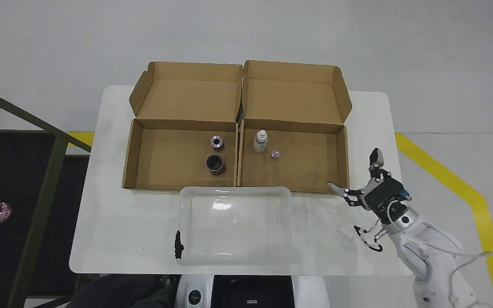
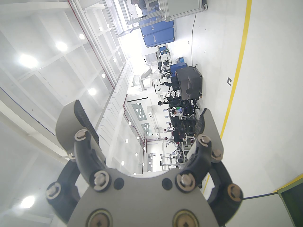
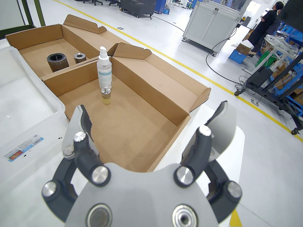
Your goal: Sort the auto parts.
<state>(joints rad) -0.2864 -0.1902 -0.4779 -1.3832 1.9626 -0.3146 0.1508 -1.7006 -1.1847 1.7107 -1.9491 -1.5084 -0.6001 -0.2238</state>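
Two open cardboard boxes sit side by side at the back of the table. The left box holds a large dark metal cylinder and a smaller grey one. In the right box stand a white spray bottle and a small brass fitting. My right gripper hovers open and holds nothing, over the right box's front right corner. My left gripper is open with nothing in it, pointing up at the room.
A clear plastic tray lies in front of the boxes, with nothing in it. A small black object sits at its front left corner. The white table has bare room at both ends.
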